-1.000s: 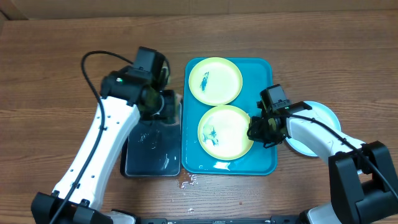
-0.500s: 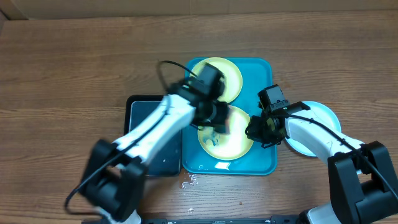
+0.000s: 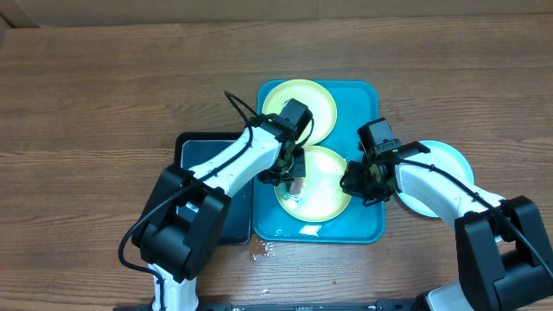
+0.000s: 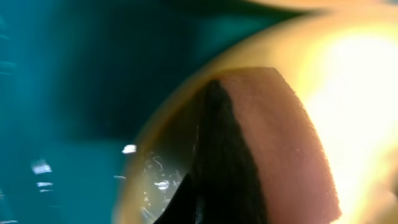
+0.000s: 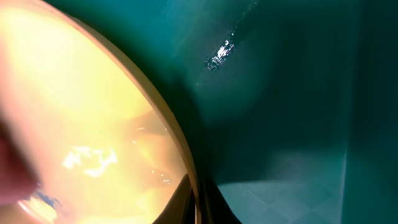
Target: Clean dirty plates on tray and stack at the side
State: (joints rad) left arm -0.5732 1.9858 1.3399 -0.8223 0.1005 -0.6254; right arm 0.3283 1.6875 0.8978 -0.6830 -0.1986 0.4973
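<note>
Two yellow-green plates lie in the turquoise tray. The back plate has a dark smear. The front plate is wet. My left gripper is shut on a pinkish-brown sponge and presses it on the left part of the front plate. My right gripper is shut on that plate's right rim, which runs between its fingers. The pale blue-white plate lies on the bare table right of the tray, partly under my right arm.
A black basin with water stands left of the tray, crossed by my left arm. Water drops lie on the wood table near the tray's front left corner.
My left arm has swung right from above the black basin to the front plate with the sponge. The right gripper has stayed on the plate's rim.
</note>
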